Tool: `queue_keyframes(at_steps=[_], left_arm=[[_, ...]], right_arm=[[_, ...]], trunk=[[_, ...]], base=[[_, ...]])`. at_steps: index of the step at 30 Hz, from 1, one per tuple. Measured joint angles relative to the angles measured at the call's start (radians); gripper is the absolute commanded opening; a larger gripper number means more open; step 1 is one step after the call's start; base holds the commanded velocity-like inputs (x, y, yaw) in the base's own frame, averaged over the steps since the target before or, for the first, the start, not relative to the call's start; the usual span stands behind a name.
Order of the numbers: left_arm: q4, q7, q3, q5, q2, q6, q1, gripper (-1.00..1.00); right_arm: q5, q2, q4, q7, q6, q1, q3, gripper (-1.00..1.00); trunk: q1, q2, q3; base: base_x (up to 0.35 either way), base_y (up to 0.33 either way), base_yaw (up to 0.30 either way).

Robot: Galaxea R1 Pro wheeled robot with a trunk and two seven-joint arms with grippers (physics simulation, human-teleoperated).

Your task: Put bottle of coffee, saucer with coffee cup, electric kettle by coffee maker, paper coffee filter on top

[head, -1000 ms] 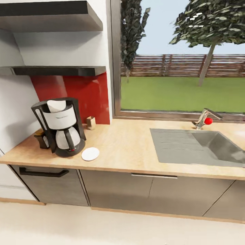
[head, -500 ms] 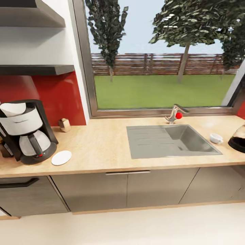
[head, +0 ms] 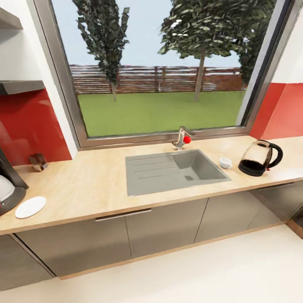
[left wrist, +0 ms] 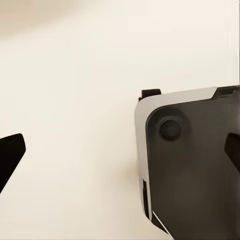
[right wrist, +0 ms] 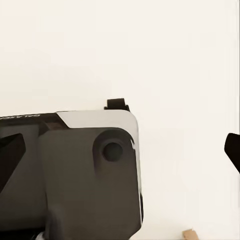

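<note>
The black and white coffee maker [head: 7, 189] stands on the wooden countertop [head: 88, 185], cut off by the left edge of the head view. A white saucer [head: 30, 207] lies flat just to its right. Far along the counter, past the sink, a small white coffee cup [head: 225, 162] sits beside a glass electric kettle [head: 259, 158] with a black handle. In the left wrist view my left gripper [left wrist: 120, 157] is open, its fingertips wide apart over pale floor. My right gripper [right wrist: 120, 152] is open too, with nothing between its fingers.
A grey sink [head: 174, 170] with a red-knobbed faucet [head: 182, 138] is set into the counter below a large window. A small brown holder [head: 38, 161] stands by the red backsplash. Grey cabinets run under the counter. Part of my own base [left wrist: 190, 165] fills the wrist views.
The head camera has swung to the right along the counter. The coffee maker and saucer slid to the picture's left edge, and the cup and kettle came fully into view.
</note>
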Motion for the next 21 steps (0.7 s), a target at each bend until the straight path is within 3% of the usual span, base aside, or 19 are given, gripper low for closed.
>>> queue_keyframes(at_steps=[21], left_arm=[[0.000,0.000,0.001,0.001,0.002,0.003,0.000,1.00]], right_arm=[[0.000,0.000,0.000,0.000,0.000,0.000,0.000,1.00]], trunk=[[0.000,0.000,0.000]], base=[[0.000,-0.274,-0.300]])
